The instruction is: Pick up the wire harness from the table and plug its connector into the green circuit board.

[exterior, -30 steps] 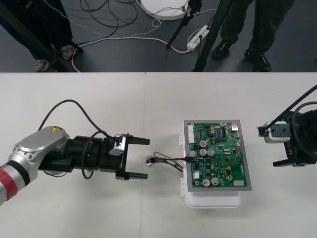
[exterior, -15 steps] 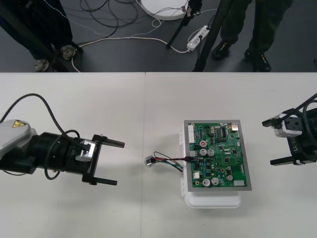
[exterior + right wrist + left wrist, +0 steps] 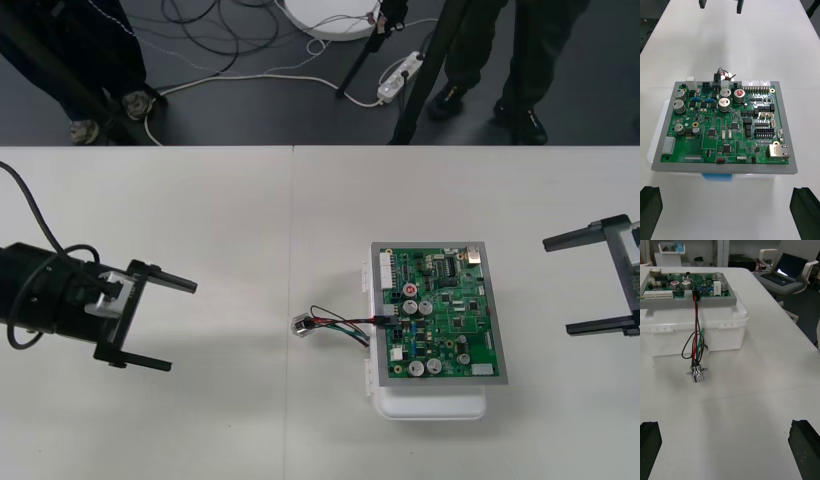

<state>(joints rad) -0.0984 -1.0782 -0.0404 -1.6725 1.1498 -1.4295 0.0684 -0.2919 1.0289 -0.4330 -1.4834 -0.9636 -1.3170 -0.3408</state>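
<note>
**A:** Where do the two hands stand?

**B:** The left hand (image 3: 182, 327) hangs over the left side of the worktop (image 3: 220, 220), well apart from everything. Its two black fingers (image 3: 649, 446) are spread wide with nothing between them. The right hand (image 3: 557, 285) is out by the worktop's right edge, to the right of the green circuit board (image 3: 440, 315). It is spread just as wide and is also empty.

**A:** And the board itself?

**B:** It lies flat on its white base (image 3: 715, 326), right of the worktop's middle, between the two hands.

**A:** Where is the wire harness?

**B:** The wire harness (image 3: 335, 325) is free of both hands and stretches leftward from the board's left edge. Its black plug (image 3: 696, 298) sits at that edge, on the side facing the left hand. It looks seated in a connector there, though I can't tell how fully.

**A:** And the rest of it?

**B:** The red and black wires (image 3: 696, 339) drop from the plug down the side of the base in a loose loop. They end at the round metal socket (image 3: 697, 374), which rests on the bare worktop near the base, between the board and the left hand.
</note>
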